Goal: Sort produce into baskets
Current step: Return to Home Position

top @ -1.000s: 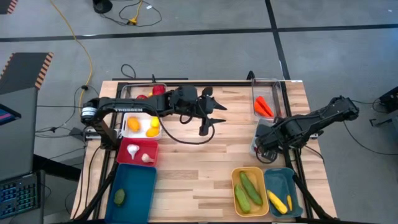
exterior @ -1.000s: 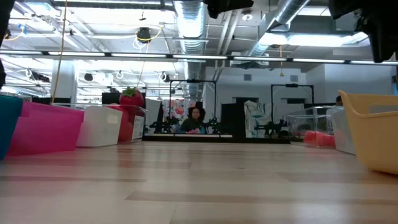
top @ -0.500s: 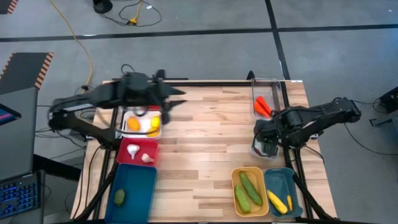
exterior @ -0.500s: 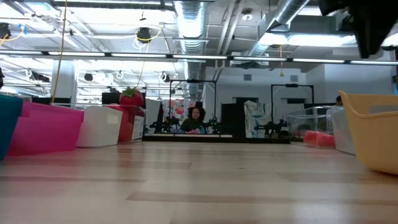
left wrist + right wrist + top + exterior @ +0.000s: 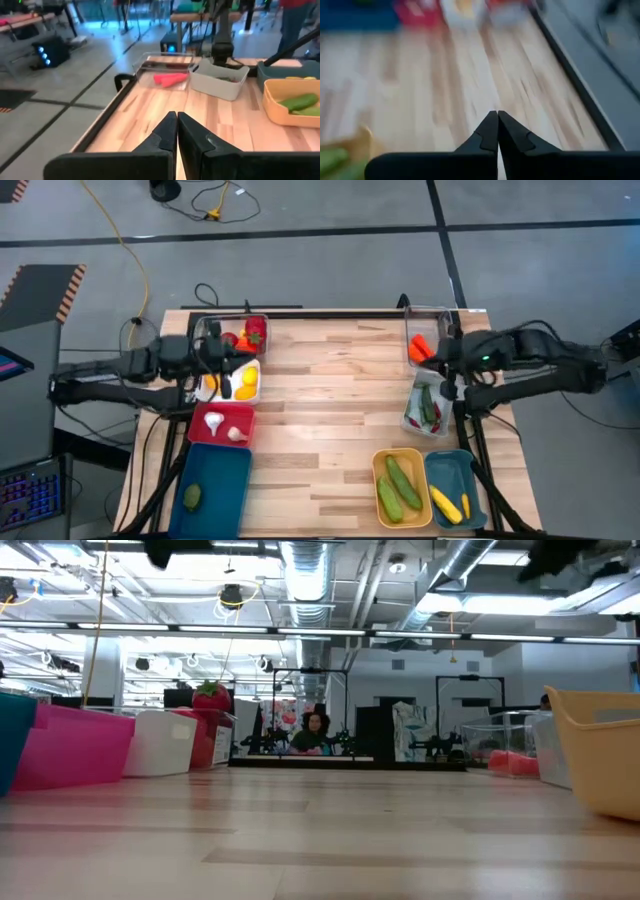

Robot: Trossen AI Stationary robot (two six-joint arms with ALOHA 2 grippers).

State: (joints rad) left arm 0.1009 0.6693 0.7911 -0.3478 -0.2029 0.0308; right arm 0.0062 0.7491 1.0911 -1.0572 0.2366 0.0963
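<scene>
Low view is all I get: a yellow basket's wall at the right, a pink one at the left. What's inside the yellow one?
Observer: Two green cucumbers lie in the yellow basket.
Visitor: And the pink one?
Observer: The pink basket holds white garlic.
Visitor: Are the robot's hands holding anything?
Observer: No. The left gripper, at the table's left edge, and the right gripper, at its right edge, are shut on nothing.
</scene>
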